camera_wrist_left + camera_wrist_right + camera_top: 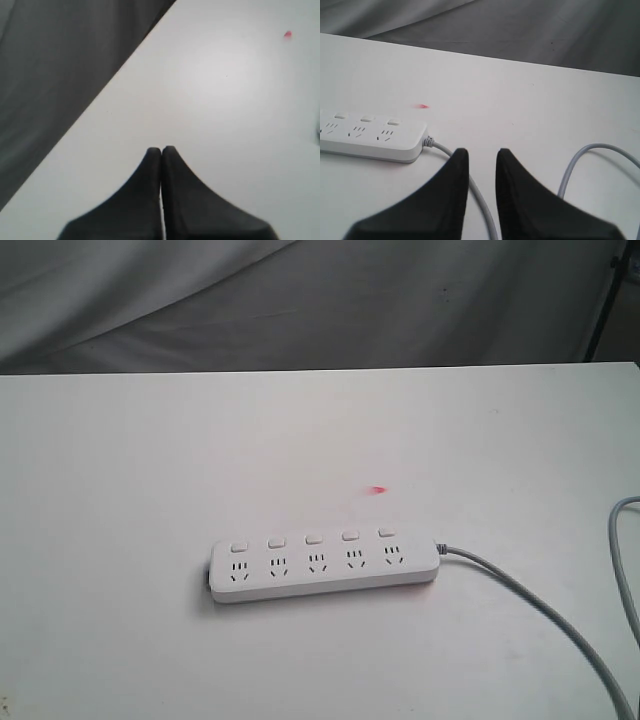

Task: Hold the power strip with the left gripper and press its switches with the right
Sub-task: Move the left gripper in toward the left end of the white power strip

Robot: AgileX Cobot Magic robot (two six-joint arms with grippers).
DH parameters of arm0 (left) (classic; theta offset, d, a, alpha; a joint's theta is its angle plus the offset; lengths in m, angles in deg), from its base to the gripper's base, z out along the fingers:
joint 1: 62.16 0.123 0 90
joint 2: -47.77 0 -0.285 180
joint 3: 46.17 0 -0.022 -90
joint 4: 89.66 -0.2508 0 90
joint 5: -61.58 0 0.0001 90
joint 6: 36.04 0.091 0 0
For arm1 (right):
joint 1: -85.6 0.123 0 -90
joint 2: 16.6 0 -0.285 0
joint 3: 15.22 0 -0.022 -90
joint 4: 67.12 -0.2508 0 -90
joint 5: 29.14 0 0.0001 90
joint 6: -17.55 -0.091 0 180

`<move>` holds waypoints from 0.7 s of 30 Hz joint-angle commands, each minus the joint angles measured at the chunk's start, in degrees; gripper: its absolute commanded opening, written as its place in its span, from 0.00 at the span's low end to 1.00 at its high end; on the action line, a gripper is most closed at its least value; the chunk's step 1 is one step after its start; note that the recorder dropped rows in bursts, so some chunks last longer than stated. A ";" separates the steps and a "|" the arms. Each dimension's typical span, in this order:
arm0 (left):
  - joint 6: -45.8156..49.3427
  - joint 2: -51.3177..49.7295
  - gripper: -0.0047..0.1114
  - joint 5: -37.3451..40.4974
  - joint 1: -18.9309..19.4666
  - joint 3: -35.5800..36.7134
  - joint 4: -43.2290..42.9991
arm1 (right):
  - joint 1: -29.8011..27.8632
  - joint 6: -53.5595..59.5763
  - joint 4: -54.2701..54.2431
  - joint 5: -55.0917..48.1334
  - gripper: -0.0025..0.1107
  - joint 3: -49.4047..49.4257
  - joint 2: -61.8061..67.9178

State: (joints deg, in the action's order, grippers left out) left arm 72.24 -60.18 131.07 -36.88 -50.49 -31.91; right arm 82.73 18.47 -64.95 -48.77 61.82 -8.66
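Lying flat on a white counter (pixel 150 460), the power strip (pixel 325 568) sits lengthwise near the middle. Its five switches (pixel 313 538) form a row along the far edge, one above each socket. A grey cord (pixel 540 610) leaves its right end and curves toward the near right corner. A small red mark (pixel 378 490) shows on the counter just behind the strip, and grey cloth (pixel 300 300) hangs beyond.

Neither arm appears in the exterior view. The left end effector (pixel 161 150) points over bare counter near the cloth edge, its fingers pressed together and holding nothing. The right end effector (pixel 481 152) points toward the strip's cord end, well short of it. Its fingers are a narrow gap apart and grip nothing, and the cord shows on the counter below that gap.
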 commanded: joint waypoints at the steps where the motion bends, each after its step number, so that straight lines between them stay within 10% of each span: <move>1: -1.54 -3.54 0.04 0.47 -4.92 -0.77 -9.08 | 0.10 -0.11 -0.13 0.09 0.19 0.19 -0.15; 7: -1.67 -7.49 0.19 0.47 -11.88 -0.77 -9.23 | 0.10 -0.11 -0.13 0.09 0.19 0.19 -0.15; 11: -5.02 -8.98 0.80 0.47 -13.30 -0.68 -8.88 | 0.10 -0.11 -0.13 0.09 0.19 0.19 -0.15; 13: -7.82 -9.08 0.90 0.47 -13.30 -0.64 -9.60 | 0.10 -0.11 -0.13 0.09 0.19 0.19 -0.15; 21: -9.44 -9.08 0.94 0.47 -13.30 3.62 -13.33 | 0.10 -0.11 -0.13 0.09 0.19 0.19 -0.15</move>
State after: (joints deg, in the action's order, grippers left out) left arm 62.65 -69.17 131.29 -49.82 -48.20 -45.14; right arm 82.73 18.47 -64.95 -48.77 61.82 -8.66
